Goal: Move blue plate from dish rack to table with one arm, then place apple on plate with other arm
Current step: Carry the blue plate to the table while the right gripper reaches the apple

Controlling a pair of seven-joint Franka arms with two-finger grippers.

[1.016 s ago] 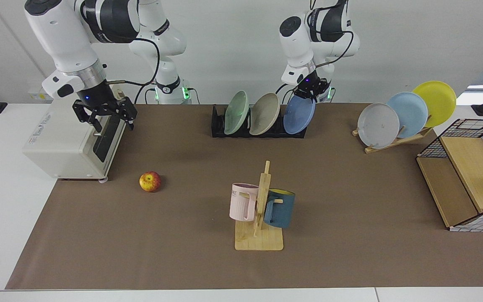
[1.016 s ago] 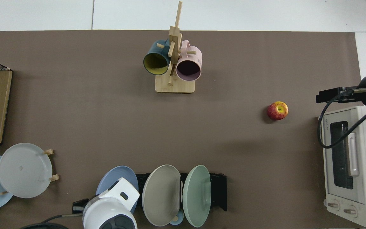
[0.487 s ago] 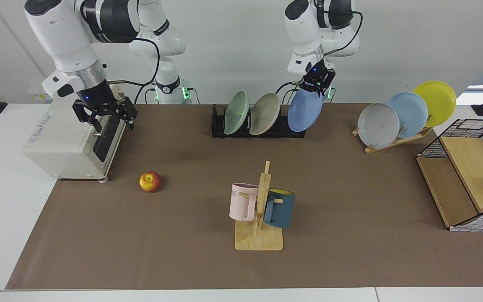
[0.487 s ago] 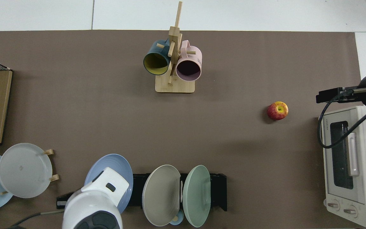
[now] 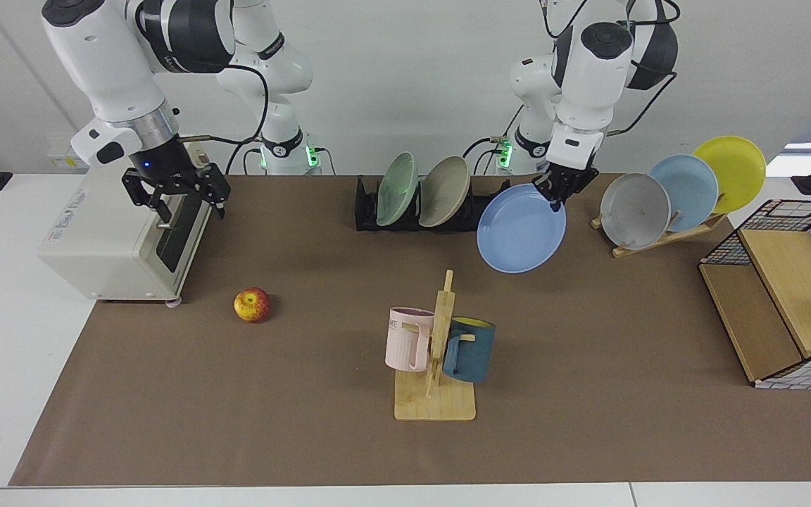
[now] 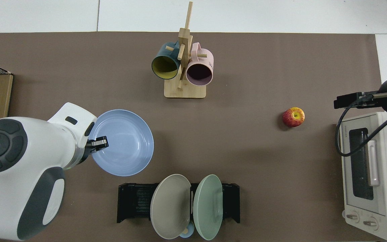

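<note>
So the blue plate (image 5: 522, 237) has been pulled right out of the dish rack (image 5: 434, 215) since a second ago. Back then it was still seated in the end slot, gripped at its top edge; half a second ago it had been lifted just clear. Now it's held in the air out in front of the rack, over the counter (image 5: 588, 338), swung toward the wooden plate stand's side and tipped flatter. It's still pinched at the rim by the left gripper (image 5: 562, 190), and the left arm has been swung out over the mat with it.
</note>
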